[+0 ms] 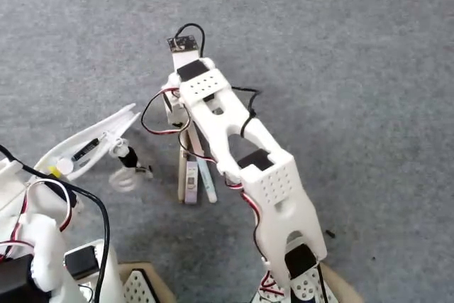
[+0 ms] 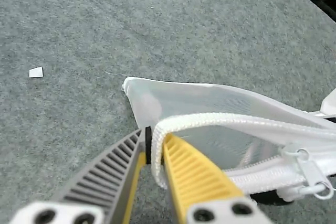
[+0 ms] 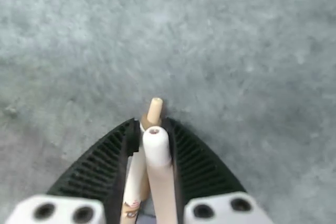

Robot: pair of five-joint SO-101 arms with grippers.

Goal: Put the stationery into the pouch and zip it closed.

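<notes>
White mesh pouch sits at the left of the grey worktop, mouth open, its zipper edge clamped in my left jaws. My right jaws are closed on the stationery, a bundle of pens held near the pouch but apart from it.

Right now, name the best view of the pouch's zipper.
Left wrist view: the zipper, teeth and pull, shows close up by the left gripper. High view: the pouch, small and far. Right wrist view: stationery instead.
</notes>
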